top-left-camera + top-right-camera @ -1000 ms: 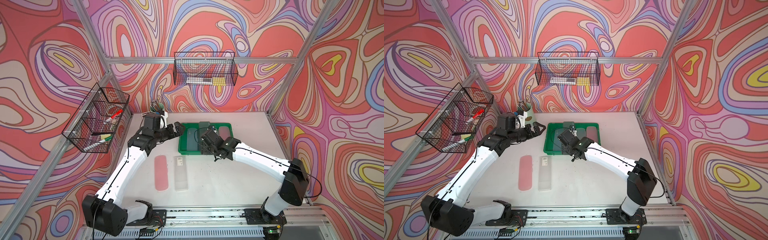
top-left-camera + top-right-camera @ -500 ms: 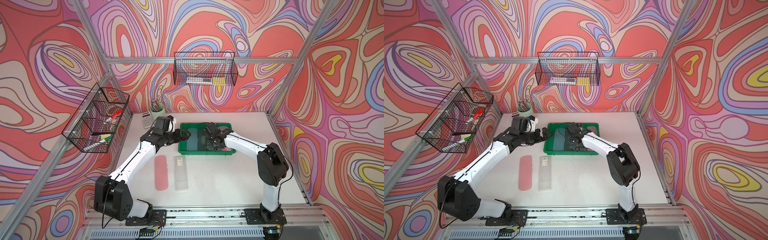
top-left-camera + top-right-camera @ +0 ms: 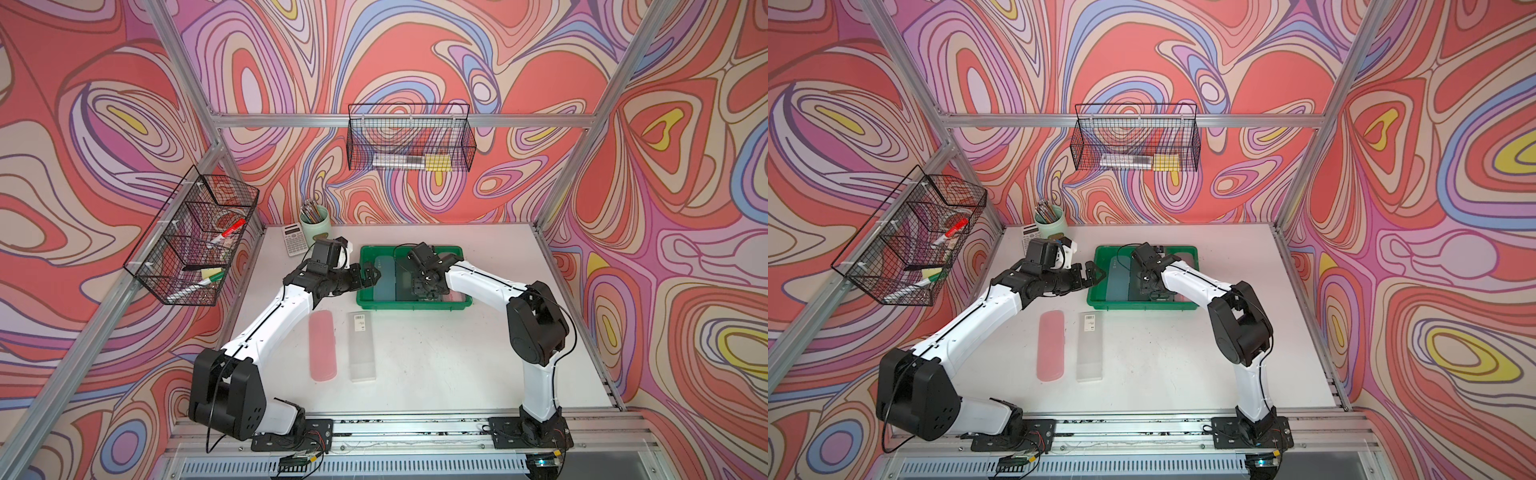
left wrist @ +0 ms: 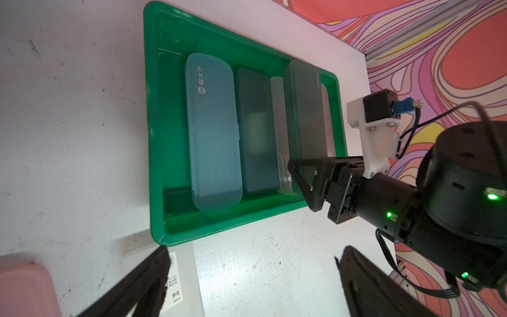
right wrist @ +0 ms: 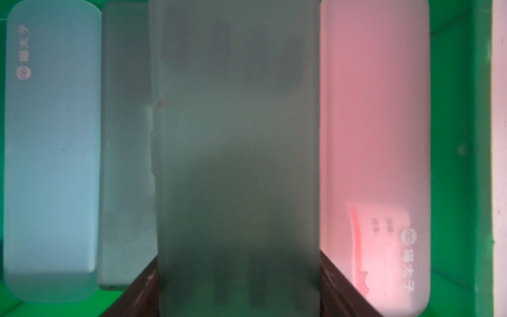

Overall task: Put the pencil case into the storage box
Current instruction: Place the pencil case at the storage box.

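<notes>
Since a second ago the right pincer (image 3: pixel 422 289) has swung over the bright green plastic storage box (image 3: pixel 411 309), clamped on the smoky grey translucent pencil case (image 5: pixel 236 137), which should settle flat beside the frosted pink plastic case (image 5: pixel 373 137) before release, while the left pincer (image 3: pixel 371 276) gapes empty.

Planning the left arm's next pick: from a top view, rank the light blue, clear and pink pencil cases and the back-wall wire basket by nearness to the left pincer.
1. Light blue pencil case, in the storage box beside the left pincer.
2. Clear pencil case, on the table.
3. Pink pencil case, beside it.
4. Wire basket, back wall.
</notes>
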